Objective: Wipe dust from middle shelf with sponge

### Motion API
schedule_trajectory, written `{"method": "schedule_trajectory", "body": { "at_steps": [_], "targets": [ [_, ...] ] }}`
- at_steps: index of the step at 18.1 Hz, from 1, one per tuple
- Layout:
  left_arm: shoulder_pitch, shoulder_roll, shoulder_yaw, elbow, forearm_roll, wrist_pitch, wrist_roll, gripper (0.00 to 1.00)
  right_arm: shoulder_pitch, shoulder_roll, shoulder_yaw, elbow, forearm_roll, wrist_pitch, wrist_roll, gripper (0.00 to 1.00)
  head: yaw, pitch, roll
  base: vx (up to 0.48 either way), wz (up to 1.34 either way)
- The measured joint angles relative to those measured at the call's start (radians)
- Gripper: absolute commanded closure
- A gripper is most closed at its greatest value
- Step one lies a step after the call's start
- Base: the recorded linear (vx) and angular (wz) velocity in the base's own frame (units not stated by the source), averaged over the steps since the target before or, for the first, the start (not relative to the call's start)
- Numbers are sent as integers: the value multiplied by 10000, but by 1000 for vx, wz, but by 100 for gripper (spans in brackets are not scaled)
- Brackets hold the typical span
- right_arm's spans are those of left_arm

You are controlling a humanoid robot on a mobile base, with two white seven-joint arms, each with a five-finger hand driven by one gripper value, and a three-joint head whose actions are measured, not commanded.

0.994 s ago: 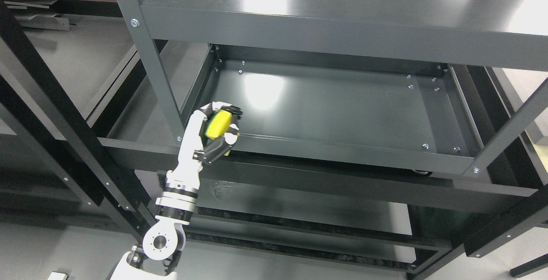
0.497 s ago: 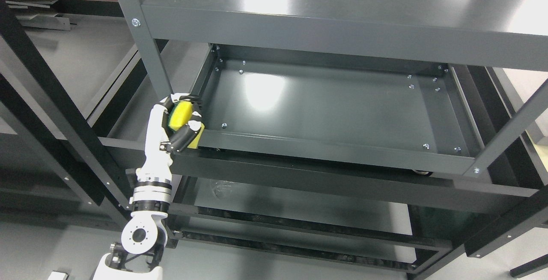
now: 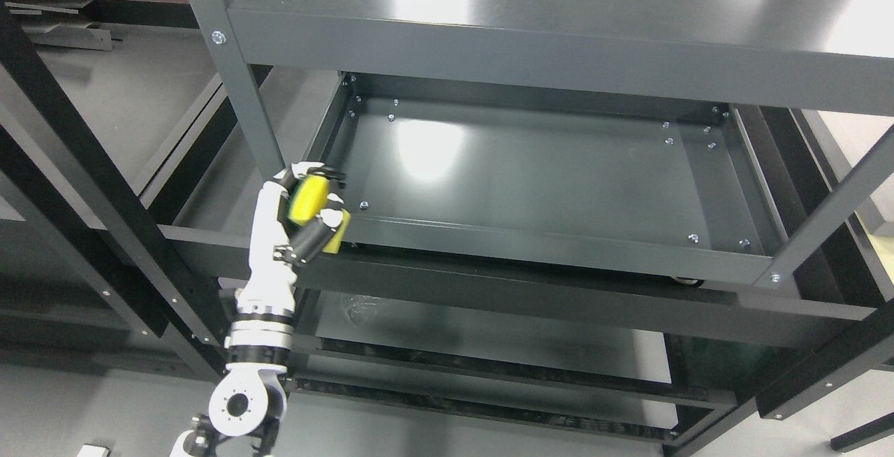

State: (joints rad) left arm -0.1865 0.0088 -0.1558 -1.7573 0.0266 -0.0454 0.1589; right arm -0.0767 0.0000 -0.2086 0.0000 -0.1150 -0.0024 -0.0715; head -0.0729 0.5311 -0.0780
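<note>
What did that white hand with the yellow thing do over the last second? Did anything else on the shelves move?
The left hand, gripping the yellow sponge throughout, swept left along the front lip of the middle shelf to its front-left corner, then edged back slightly right, where it is now. The grip did not change. The shelf unit and its bolts stayed put; the right hand is out of view.

**Hand and sponge at front-left corner of middle shelf**

Left hand (image 3: 300, 216) comes up from bottom left, fingers wrapped around sponge (image 3: 307, 203). Both sit at front-left corner of middle shelf (image 3: 545, 177), just right of the left front upright (image 3: 241, 86). Top shelf (image 3: 559, 17) overhangs behind and above. Lower shelf (image 3: 489, 338) lies beneath.
</note>
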Motion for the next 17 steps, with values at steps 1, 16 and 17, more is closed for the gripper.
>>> {"method": "schedule_trajectory", "body": {
  "at_steps": [1, 16, 17],
  "targets": [
    [54, -5, -128, -17, 22, -86, 2, 96, -1, 0, 0, 0, 0, 0, 0, 0, 0, 0, 0, 0, 0],
    [1001, -70, -895, -168, 135, -762, -18, 97, 0, 0, 0, 0, 0, 0, 0, 0, 0, 0, 0, 0, 0],
    [1015, -72, -903, -170, 137, -763, -19, 97, -1, 0, 0, 0, 0, 0, 0, 0, 0, 0, 0, 0, 0]
  ]
}}
